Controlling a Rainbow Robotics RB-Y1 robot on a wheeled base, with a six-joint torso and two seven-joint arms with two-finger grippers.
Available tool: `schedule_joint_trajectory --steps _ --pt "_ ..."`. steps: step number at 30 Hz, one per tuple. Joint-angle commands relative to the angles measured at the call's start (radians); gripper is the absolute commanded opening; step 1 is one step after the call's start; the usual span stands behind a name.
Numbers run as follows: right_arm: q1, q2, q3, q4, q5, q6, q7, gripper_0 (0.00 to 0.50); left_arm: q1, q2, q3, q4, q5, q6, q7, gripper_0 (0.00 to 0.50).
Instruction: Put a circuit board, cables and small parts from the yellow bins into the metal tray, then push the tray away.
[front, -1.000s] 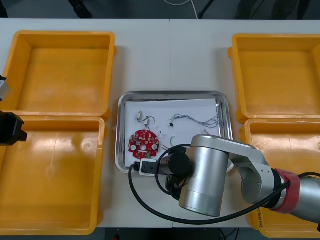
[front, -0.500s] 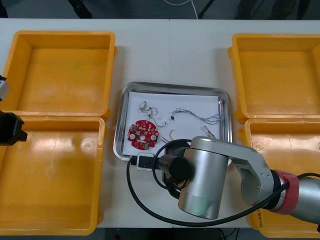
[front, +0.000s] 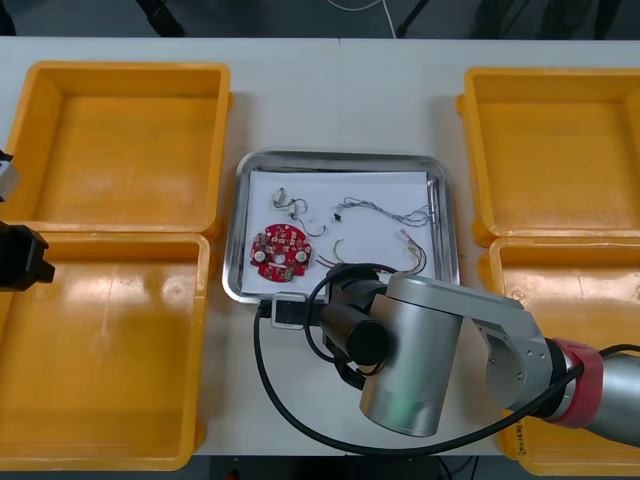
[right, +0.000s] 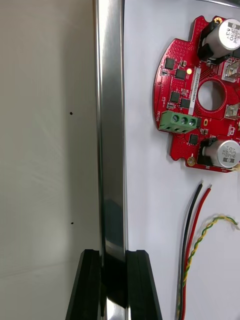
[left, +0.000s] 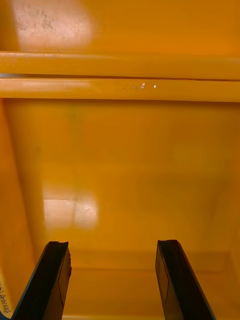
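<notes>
Metal tray (front: 340, 157) lies between the yellow bins, its long axis running across the table (front: 330, 90) and its near rim nipped between the narrowly parted fingers of the right gripper (right: 114, 255). The round red circuit board (front: 281, 250) sits in its near left corner, with the cables (front: 385, 212) beside it. Since a second ago the tray has slid farther from the robot. The left gripper (left: 112, 245) hangs wide open over the near left yellow bin (left: 120, 150).

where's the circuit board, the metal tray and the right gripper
circuit board (right: 181, 95): right wrist view, red face beside its centre hole
metal tray (right: 111, 125): right wrist view, shiny rim
right gripper (right: 113, 260): right wrist view, between fingertips clamped on the rim
</notes>
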Motion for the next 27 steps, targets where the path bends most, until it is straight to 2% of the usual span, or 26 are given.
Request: schedule_joint_trajectory --steps 1,8,16,27 --pt "0.005 -0.047 0.003 -0.017 0.012 -0.036 0.028 0.0 0.011 0.032 0.029 -0.023 0.006 0.006 0.05 0.5" --pt "-0.009 -0.054 -0.017 -0.004 0.013 -0.042 0.036 0.0 0.011 0.032 0.029 -0.023 0.006 0.006 0.05 0.5" --pt "-0.047 -0.045 -0.045 0.069 0.012 -0.1 0.048 0.0 0.011 0.032 0.029 -0.023 0.006 0.006 0.05 0.5" --pt "-0.111 -0.051 -0.057 0.092 0.012 -0.103 0.054 0.0 0.011 0.032 0.029 -0.023 0.006 0.006 0.05 0.5"
